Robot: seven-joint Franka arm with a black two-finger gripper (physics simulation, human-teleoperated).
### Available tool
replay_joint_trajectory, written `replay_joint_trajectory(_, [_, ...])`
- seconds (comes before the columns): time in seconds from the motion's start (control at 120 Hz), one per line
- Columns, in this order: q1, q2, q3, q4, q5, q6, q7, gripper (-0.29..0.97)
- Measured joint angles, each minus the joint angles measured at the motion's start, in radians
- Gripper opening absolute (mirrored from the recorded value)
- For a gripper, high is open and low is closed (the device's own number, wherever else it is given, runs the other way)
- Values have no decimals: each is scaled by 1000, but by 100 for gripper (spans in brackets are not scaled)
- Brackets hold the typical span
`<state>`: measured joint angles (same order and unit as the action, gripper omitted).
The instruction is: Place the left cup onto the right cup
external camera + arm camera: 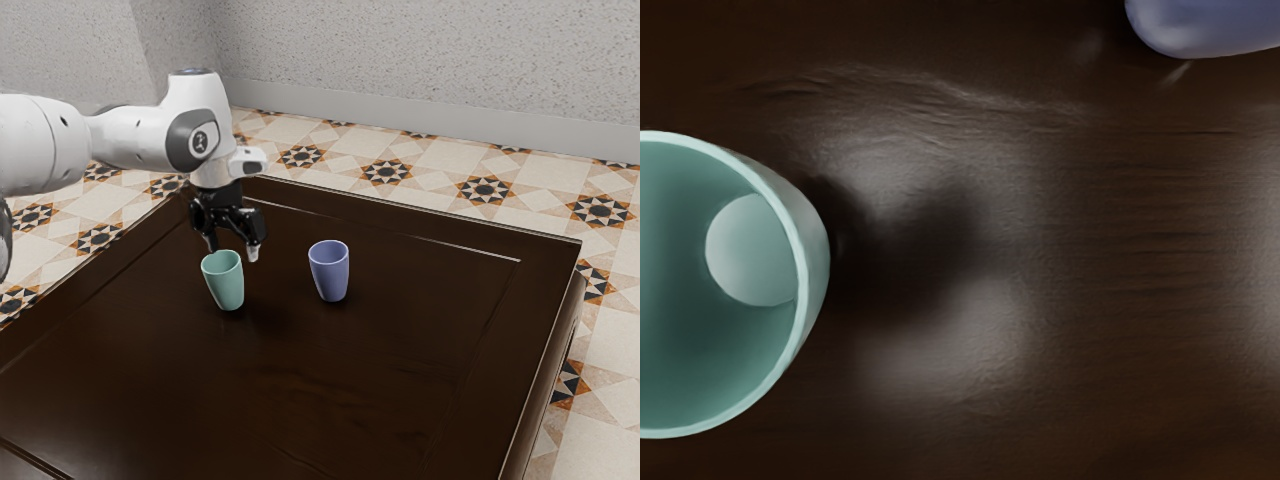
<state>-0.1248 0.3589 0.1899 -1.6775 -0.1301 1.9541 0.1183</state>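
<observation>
Hovering the end effector, fingers spread and gripping nothing, just above the green cup, probably lining up on its rim for a grasp. Leaving that cup upright and empty on the table, at the exterior view's left; purple cup upright to its right, apart, seemingly empty too.

Home-like room, patterned tile floor, rough grey plaster wall, dark wooden table
</observation>
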Motion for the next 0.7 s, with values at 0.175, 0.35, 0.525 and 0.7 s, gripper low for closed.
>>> replay_joint_trajectory(0.175, [0,55,1,6,-4,74,-9,68])
replay_joint_trajectory(0.35, [1,94,7,13,-3,115,-14,68])
replay_joint_trajectory(0.525, [3,145,11,38,0,133,-19,68])
replay_joint_trajectory(0.7, [5,178,11,49,1,141,-24,68])
